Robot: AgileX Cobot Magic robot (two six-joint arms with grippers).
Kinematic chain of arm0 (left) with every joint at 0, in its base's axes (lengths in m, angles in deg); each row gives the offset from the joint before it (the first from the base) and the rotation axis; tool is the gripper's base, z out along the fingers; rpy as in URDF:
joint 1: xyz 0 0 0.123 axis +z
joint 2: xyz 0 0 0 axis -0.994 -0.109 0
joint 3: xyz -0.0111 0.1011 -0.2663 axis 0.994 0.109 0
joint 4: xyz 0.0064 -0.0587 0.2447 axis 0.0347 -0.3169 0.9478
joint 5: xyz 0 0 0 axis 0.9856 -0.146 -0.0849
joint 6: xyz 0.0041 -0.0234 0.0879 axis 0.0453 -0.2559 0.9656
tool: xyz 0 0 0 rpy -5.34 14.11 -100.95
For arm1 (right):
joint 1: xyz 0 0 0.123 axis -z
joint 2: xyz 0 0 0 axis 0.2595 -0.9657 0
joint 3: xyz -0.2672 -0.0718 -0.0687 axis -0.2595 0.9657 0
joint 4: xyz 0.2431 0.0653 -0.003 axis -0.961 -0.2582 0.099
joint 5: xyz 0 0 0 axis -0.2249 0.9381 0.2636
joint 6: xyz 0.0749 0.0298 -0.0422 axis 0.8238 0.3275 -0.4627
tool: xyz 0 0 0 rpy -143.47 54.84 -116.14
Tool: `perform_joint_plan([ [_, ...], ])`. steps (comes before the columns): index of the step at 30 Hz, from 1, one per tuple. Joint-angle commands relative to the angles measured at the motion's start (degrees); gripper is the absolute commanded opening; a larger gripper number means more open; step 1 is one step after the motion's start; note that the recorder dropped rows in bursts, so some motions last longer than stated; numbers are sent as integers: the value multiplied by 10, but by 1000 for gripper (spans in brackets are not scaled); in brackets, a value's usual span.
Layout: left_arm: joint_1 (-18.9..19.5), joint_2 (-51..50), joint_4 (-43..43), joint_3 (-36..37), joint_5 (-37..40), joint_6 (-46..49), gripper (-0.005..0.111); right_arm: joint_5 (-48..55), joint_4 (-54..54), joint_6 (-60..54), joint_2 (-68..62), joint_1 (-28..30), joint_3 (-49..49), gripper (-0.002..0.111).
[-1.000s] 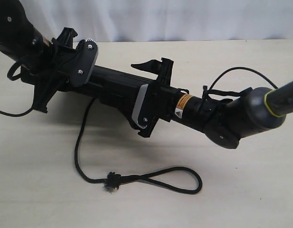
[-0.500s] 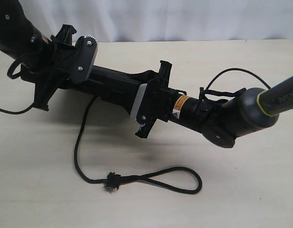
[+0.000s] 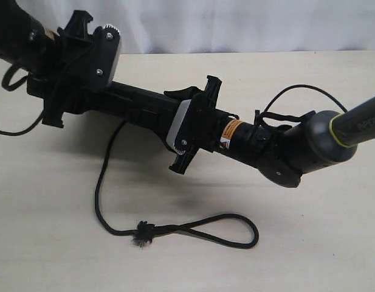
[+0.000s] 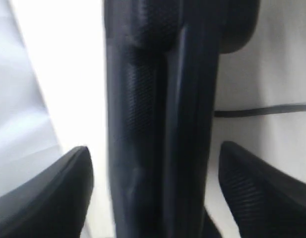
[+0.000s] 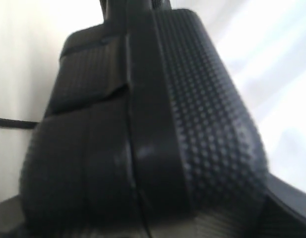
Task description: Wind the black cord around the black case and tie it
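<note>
left fingers (image 4: 53,193) clear of black case (image 4: 157,124), black cord (image 3: 143,233) knot exterior-only

The cord (image 3: 96,188) ran out of sight under the case (image 3: 141,106). The case's ends lay hidden, and up close its surface was blurred.

Lab: bare tabletop (image 3: 309,243), white backdrop (image 3: 236,24)
</note>
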Motion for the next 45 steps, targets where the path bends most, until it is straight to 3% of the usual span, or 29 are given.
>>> perform_joint_plan([
  [1,-5,74,-4,-3,4,-5,69,16,-2,52,-1,0,4,4],
  [4,-5,120,-3,-3,60,-5,69,16,-14,52,-1,0,4,4],
  [10,-5,151,-65,-2,248,-50,69,16,-82,52,-1,0,4,4],
  [13,-5,151,-116,23,280,-77,69,16,-104,51,-1,0,4,4],
  [16,-34,151,-130,89,242,-77,69,17,-104,51,-1,0,4,4],
  [19,-109,143,-115,193,95,-75,69,26,-110,52,-1,0,4,4],
  [22,-138,109,-115,228,2,-75,68,53,-161,55,0,0,4,4],
  [28,-138,15,-169,229,-26,-71,68,138,-180,55,52,0,4,4],
  [32,-174,1,-170,229,-41,-54,68,159,-180,55,61,0,4,4],
  [40,-211,-39,-195,229,-94,-54,44,169,-181,56,61,0,4,4],
  [45,-211,-64,-199,229,-102,-55,43,170,-181,59,61,0,4,4],
])
